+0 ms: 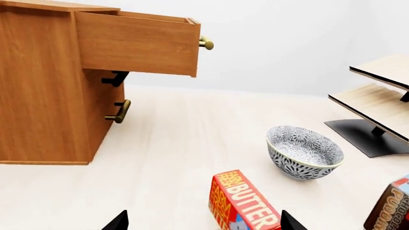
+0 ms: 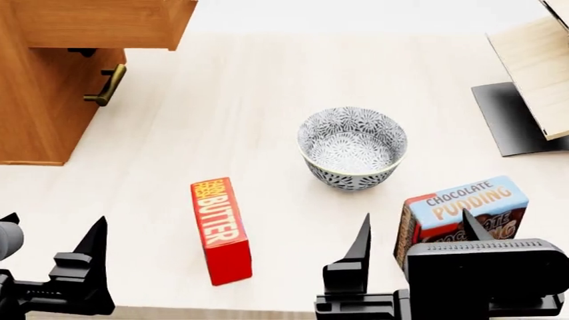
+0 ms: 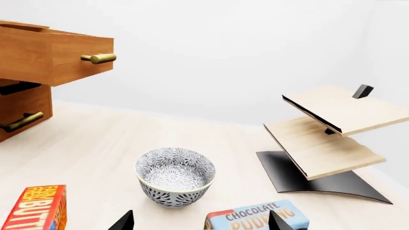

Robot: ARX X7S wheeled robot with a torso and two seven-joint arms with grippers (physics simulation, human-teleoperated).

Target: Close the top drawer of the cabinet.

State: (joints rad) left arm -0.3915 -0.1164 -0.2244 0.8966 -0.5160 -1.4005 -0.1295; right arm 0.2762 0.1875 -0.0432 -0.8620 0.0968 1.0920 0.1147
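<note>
The orange-brown cabinet (image 2: 36, 113) stands at the table's far left. Its top drawer (image 2: 106, 23) is pulled out and overhangs the table. In the left wrist view the drawer (image 1: 137, 45) juts out from the cabinet (image 1: 38, 86), with its brass handle (image 1: 206, 44) at the front end. It also shows in the right wrist view (image 3: 51, 55). My left gripper (image 2: 52, 230) is open and empty at the near left, far from the drawer. My right gripper (image 2: 416, 223) is open and empty at the near right.
A red butter box (image 2: 220, 227), a patterned bowl (image 2: 352, 148) and a chocolate pudding box (image 2: 467, 203) lie on the pale table. A rack of pale slanted panels (image 2: 534, 73) on a dark base stands far right. The lower drawer's handle (image 2: 106, 85) sits below the open drawer.
</note>
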